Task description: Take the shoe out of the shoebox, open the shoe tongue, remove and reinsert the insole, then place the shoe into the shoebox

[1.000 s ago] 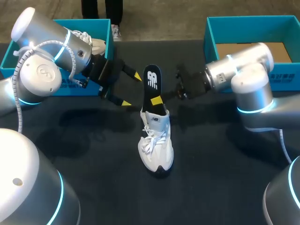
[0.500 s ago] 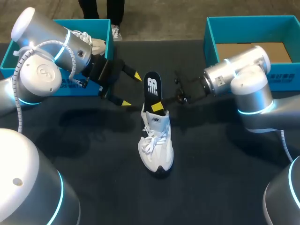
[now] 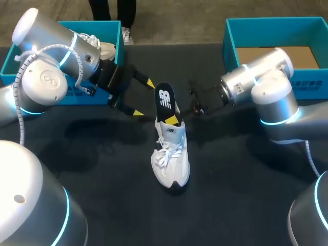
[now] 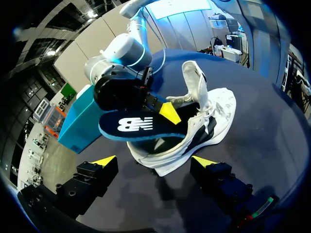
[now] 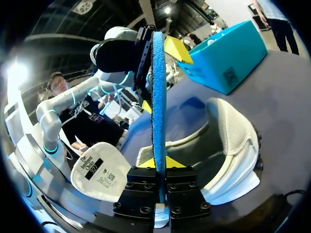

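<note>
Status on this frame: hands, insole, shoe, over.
Right hand shut on insole, lower end in shoe. Left hand open beside shoe, empty. Tongue back, opening clear.

shoe (image 3: pixel 171 159) mid-table, toe near, insole (image 3: pixel 164 102) standing out of its far end, clamped in right gripper (image 5: pixel 160 162) reaching in from right, left gripper (image 3: pixel 142 96) just left of insole, fingers spread, left shoebox (image 3: pixel 119 38) far left with second shoe (image 3: pixel 105 48) inside, right shoebox (image 3: pixel 312 84) far right

The right fingers (image 5: pixel 176 163) clamp the insole (image 5: pixel 158 97) edge-on over the white shoe (image 5: pixel 233 145).
</note>
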Tool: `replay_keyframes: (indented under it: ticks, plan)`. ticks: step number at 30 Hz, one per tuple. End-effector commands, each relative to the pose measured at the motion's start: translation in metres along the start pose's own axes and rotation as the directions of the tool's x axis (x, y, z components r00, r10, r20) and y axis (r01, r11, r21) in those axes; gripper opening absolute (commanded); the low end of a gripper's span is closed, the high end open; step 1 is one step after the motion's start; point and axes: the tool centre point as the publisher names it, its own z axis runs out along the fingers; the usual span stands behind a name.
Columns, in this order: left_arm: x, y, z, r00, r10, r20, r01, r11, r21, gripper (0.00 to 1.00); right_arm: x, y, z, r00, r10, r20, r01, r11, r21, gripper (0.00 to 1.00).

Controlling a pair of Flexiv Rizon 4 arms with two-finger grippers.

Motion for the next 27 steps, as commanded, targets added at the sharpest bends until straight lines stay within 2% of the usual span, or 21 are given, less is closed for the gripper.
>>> replay_keyframes:
  ticks: [1,5,11,17,19,21,27]
  plan:
    - [0.000,0.000,0.000,1.000,0.001,0.000,-0.001,1.000,-0.002,1.00,0.002,0.007,-0.001,1.000,-0.017,0.020,0.017,1.000,0.001,0.24]
    - [0.000,0.000,0.000,1.000,0.001,0.000,-0.001,1.000,-0.002,1.00,0.001,0.016,-0.004,0.998,-0.042,0.037,0.042,0.999,0.008,0.32]
    - [0.000,0.000,0.000,1.000,0.001,0.000,-0.001,1.000,-0.002,1.00,-0.003,0.026,-0.011,0.996,-0.067,0.056,0.067,0.998,0.012,0.31]
    - [0.000,0.000,0.000,1.000,0.001,0.000,-0.001,1.000,-0.002,1.00,-0.014,0.036,-0.015,0.995,-0.092,0.045,0.091,0.996,0.025,0.20]
    - [0.000,0.000,0.000,1.000,0.001,0.000,-0.001,1.000,-0.002,1.00,-0.016,0.038,-0.015,0.995,-0.093,0.033,0.092,0.995,0.031,0.14]
    - [0.000,0.000,0.000,1.000,0.001,0.000,-0.001,1.000,-0.002,1.00,-0.018,0.038,-0.015,0.996,-0.091,0.027,0.090,0.995,0.038,0.00]
    - [0.000,0.000,0.000,1.000,0.001,0.000,-0.001,1.000,-0.002,1.00,-0.015,0.028,-0.013,0.998,-0.061,0.009,0.061,0.997,0.051,0.00]
